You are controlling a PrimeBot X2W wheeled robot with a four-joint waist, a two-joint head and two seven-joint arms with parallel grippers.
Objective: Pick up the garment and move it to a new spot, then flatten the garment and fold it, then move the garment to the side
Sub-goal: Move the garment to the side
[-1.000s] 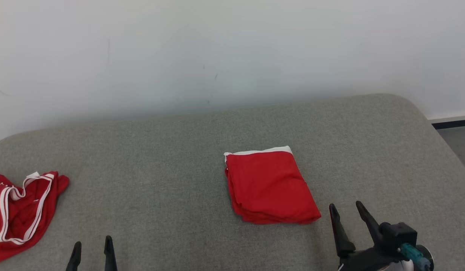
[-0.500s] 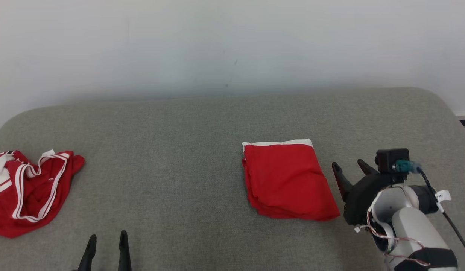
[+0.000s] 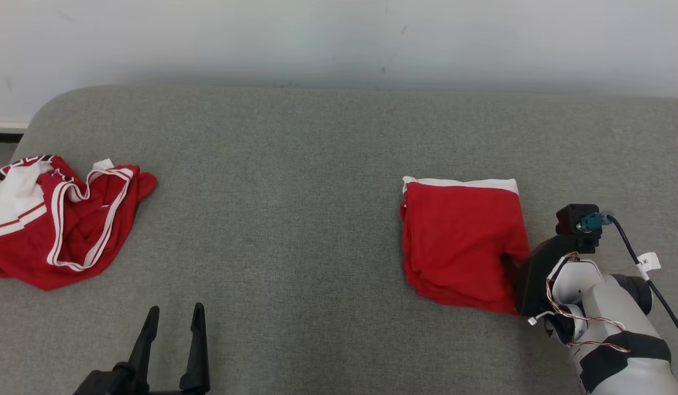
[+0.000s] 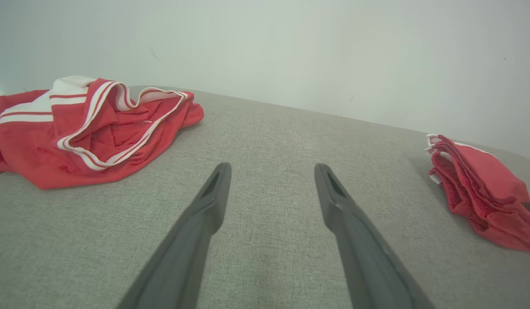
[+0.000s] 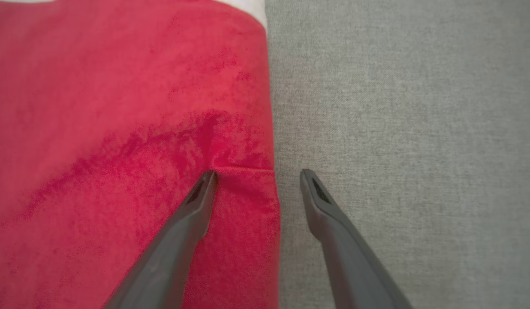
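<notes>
**Holdings, largest first**

1. Grey upholstered surface [image 3: 295, 219]: woven cloth with rounded far corners. It lies beneath the left gripper [image 3: 175, 308] and the right gripper [image 5: 257, 174], and runs ahead of both to a pale wall [image 3: 317, 38].
2. Crumpled red garment [image 3: 65, 219]: white panels and doubled white piping, lying in a loose heap. It is ahead of the left gripper and off to its left, well apart from it.
3. Folded red garment [image 3: 459, 236]: a layered rectangle with a white band along the edge farthest from the right gripper. It lies flat on the surface, far to the right of the left gripper. Its right-hand edge runs between the right gripper's two fingers.
4. Right forearm [image 3: 613, 329]: pale shell with a black band and thin loose wires at the wrist, behind its gripper.
5. Right gripper: jaws spread wide, nothing clamped. In the wrist view the left-hand finger [image 5: 179, 231] lies over the red cloth with its tip at a short crease. The other finger stands over bare grey surface just beside the garment's edge.
6. Left gripper: jaws spread wide and empty. Its fingers point ahead over bare surface, between the two garments and touching neither.
7. Black camera block [image 3: 575, 216]: mounted above the right gripper, with a teal plug and a dark cable [image 3: 665, 312].
8. White tag [image 3: 648, 262]: fixed on that cable.
</notes>
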